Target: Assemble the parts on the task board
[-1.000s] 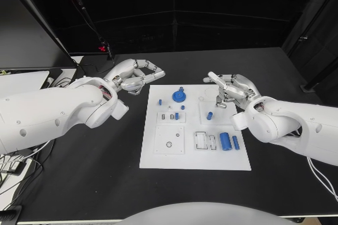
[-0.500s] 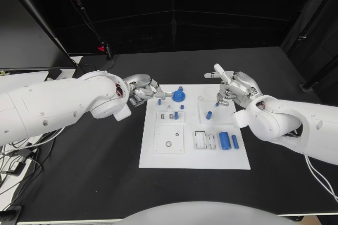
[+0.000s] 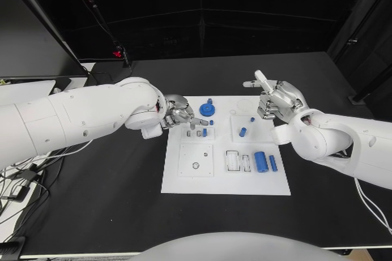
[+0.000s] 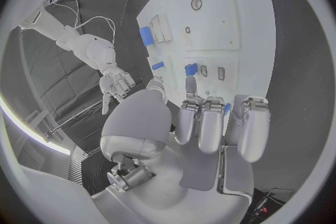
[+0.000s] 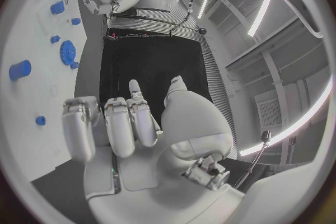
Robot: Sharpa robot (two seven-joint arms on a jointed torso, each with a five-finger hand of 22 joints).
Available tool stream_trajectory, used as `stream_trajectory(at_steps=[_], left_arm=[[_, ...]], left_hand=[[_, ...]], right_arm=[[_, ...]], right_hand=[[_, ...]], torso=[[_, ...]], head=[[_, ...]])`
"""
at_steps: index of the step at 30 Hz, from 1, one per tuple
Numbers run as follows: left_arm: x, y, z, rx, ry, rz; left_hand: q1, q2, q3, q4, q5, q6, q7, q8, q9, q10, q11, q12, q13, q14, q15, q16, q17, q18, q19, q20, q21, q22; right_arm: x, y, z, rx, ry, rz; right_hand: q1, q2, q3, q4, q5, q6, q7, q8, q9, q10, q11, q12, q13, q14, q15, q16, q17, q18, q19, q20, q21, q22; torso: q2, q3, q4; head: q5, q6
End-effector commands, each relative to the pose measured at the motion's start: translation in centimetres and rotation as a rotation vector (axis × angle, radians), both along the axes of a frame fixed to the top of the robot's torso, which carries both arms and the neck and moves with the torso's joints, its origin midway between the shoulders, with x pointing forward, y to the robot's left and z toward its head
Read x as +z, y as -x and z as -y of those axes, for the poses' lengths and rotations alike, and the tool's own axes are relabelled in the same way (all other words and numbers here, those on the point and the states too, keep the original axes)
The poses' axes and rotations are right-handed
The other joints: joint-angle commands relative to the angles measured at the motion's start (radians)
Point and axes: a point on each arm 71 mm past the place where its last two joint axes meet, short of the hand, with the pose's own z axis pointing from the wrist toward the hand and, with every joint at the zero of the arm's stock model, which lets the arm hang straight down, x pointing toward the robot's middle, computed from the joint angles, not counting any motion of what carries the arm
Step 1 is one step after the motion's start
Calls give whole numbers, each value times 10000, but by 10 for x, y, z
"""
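The white task board (image 3: 225,179) lies mid-table. It carries a blue gear (image 3: 207,109), a blue cylinder (image 3: 260,162), a blue bar (image 3: 273,163) and several small blue pegs such as one peg (image 3: 242,132). My left hand (image 3: 181,118) hovers over the board's upper left part, fingers loosely bent and holding nothing, one fingertip close to a small peg (image 3: 211,123). My right hand (image 3: 276,99) hangs above the board's upper right edge, one finger raised, nothing in it. The left wrist view shows the left hand (image 4: 203,123) over the board (image 4: 231,22). In the right wrist view the right hand (image 5: 126,123) is away from the gear (image 5: 67,51).
Black table (image 3: 98,204) surrounds the board on all sides. White objects and cables (image 3: 24,91) sit at the table's far left edge. The board's lower left has recessed slots (image 3: 196,161) with no parts in them.
My left hand has moved from beyond the board's upper left corner down onto its upper left part. My right hand has risen and drawn back from the board's upper right.
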Motion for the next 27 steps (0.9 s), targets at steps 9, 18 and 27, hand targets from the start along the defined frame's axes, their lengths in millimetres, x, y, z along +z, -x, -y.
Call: stream_trajectory(at_steps=[9,18,27], left_arm=[[-5,-3,15,-733,-1087,-438],[-9,-12,27,-747,-1895,-537],[-10,-14,37,-881,-2214,-600]], left_hand=[[-151,823,-73,-7,-85,231,-101,-424,297,1028,-160,34,2629,1040,-185,8,2628,-137,1046,-206,30,2627],[68,823,-359,-4,-379,829,-242,-745,577,1028,-291,34,2629,1040,-302,8,2628,-137,1046,-313,30,2627],[23,931,-500,-7,-371,766,-215,-1144,589,1028,-278,34,2629,1040,-313,8,2628,-137,1046,-343,30,2627]], right_arm=[[-3,-3,1,-78,-22,-295],[-5,-4,1,-130,33,-392],[-5,-4,0,-109,37,-436]], right_hand=[[8,152,-53,23,47,-87,290,45,-19,1041,71,25,2625,1022,72,24,2634,-65,1093,61,32,2635],[-76,310,-100,37,-81,-141,305,95,-37,1041,87,25,2625,1022,90,24,2634,-65,1093,81,32,2635],[-117,375,-119,37,-126,-166,313,110,-45,1041,94,25,2625,1022,98,24,2634,-65,1093,88,32,2635]], torso=[[-3,7,-13],[-3,0,-33],[-1,7,-16]], head=[[-103,-20],[-115,-68],[-134,-108]])
